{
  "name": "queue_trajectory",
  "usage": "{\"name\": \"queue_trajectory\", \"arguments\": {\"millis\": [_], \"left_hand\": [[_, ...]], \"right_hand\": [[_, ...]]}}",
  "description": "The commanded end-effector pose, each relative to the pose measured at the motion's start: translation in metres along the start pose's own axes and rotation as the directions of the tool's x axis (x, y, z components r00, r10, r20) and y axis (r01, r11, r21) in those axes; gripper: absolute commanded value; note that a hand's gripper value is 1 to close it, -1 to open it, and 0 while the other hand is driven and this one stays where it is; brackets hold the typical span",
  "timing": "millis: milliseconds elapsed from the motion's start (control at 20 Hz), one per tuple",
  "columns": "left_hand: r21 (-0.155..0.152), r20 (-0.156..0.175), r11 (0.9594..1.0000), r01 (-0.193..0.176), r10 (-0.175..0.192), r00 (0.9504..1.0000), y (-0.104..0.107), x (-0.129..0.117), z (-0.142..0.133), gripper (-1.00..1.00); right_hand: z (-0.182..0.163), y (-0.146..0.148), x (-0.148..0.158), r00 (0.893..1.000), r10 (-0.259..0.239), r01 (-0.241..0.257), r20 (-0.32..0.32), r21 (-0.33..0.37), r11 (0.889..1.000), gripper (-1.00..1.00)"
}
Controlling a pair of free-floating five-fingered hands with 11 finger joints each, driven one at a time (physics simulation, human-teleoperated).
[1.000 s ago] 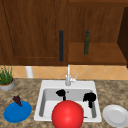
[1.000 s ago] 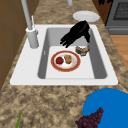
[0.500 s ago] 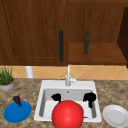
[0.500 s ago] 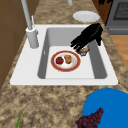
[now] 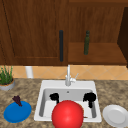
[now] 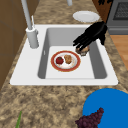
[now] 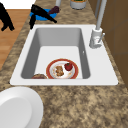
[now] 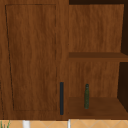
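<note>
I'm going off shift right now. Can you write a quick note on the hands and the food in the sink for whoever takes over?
Left hand hovers over the sink, right hand is in front of the counter; neither visibly holds anything.
In the left side view a hand hangs over a brown food piece on the sink floor; contact unclear.
Done: the red-rimmed plate in the basin carries two food pieces.
Left: the brown piece lies off that plate, beside it. The grapes sit on the blue plate; the white plate is bare.

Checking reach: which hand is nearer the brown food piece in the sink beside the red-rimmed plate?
Left. The left hand hangs just above the brown food piece, fingers pointing down at it; the right hand is in front of the counter.
</note>
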Motion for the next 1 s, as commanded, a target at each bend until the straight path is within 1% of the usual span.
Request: {"name": "queue_trajectory", "arguments": {"millis": [0,100,200,550,750,850,950], "left_hand": [[-0.044,0.102,0.9988,0.020,-0.015,0.9946,0.014,0.005,0.005,-1.00],[-0.044,0.108,0.9989,0.015,-0.010,0.9941,0.022,0.009,0.006,-1.00],[-0.049,0.114,0.9988,0.002,0.003,0.9934,0.029,0.012,0.007,-1.00],[-0.040,0.135,0.9992,0.007,-0.001,0.9909,0.057,0.023,0.015,-1.00],[-0.032,0.136,0.9995,0.005,-0.001,0.9907,0.074,0.029,0.022,-1.00],[-0.031,0.143,0.9995,0.008,-0.003,0.9897,0.080,0.032,0.026,-1.00],[-0.028,0.144,0.9996,0.005,-0.001,0.9896,0.086,0.034,0.031,-1.00]], "right_hand": [[0.000,0.000,0.000,1.000,0.000,0.000,0.000,0.000,1.000,0.00],[0.000,0.000,0.000,1.000,0.000,0.000,0.000,0.000,1.000,0.00],[0.000,0.000,0.000,1.000,0.000,0.000,0.000,0.000,1.000,0.00],[0.000,0.000,0.000,1.000,0.000,0.000,0.000,0.000,1.000,0.00],[0.000,0.000,0.000,1.000,0.000,0.000,0.000,0.000,1.000,0.00],[0.000,0.000,0.000,1.000,0.000,0.000,0.000,0.000,1.000,0.00],[0.000,0.000,0.000,1.000,0.000,0.000,0.000,0.000,1.000,0.00]]}}
